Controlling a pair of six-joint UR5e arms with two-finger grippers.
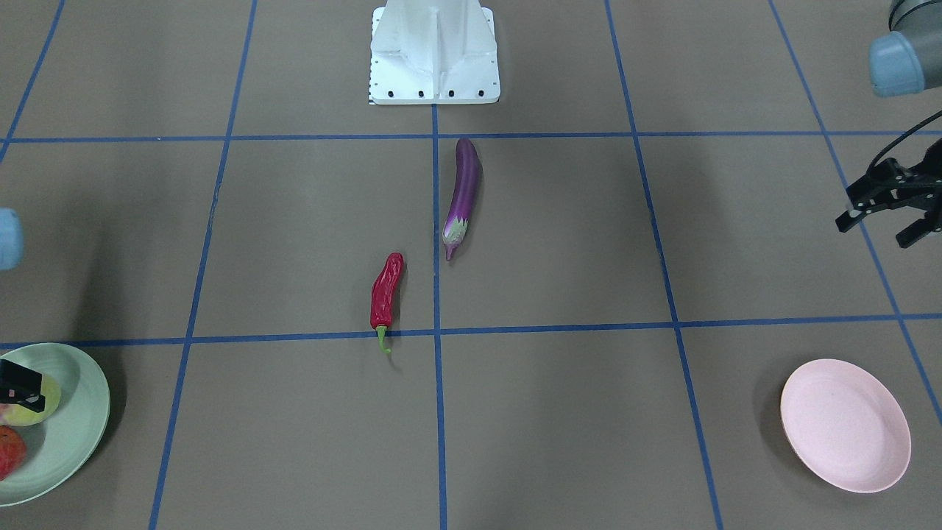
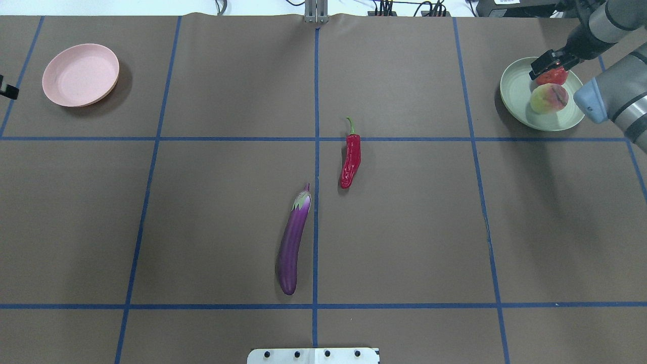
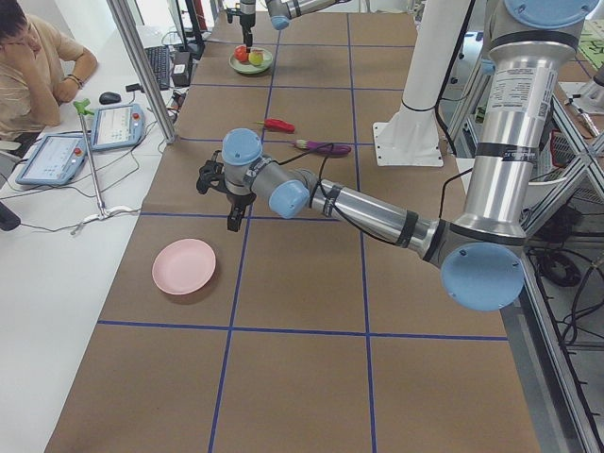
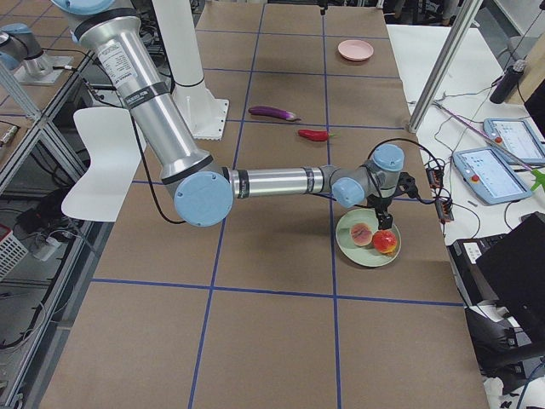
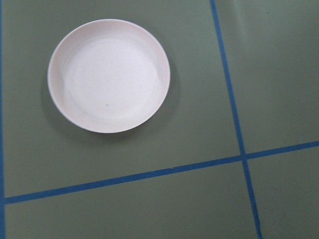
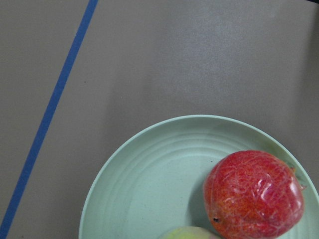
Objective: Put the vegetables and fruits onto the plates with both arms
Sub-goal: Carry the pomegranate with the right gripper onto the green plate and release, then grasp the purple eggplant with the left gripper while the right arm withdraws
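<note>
The purple eggplant point(image 1: 464, 191) and the red chili point(image 1: 385, 291) lie on the brown table near its middle, apart from each other. They also show in the overhead view as eggplant point(image 2: 293, 242) and chili point(image 2: 351, 159). The mint green plate point(image 2: 515, 91) holds the peach point(image 2: 548, 98) and the bumpy red fruit point(image 2: 553, 77). My right gripper point(image 2: 551, 63) hovers just above the red fruit, open and empty. The pink plate point(image 2: 81, 74) is empty. My left gripper point(image 1: 879, 228) is open and empty, hanging above the table beside the pink plate point(image 1: 845, 425).
The white base block point(image 1: 434, 51) stands at the robot's edge of the table. Blue tape lines grid the brown surface. An operator point(image 3: 33, 66) sits at a side desk with tablets, beyond an aluminium post point(image 3: 142, 71).
</note>
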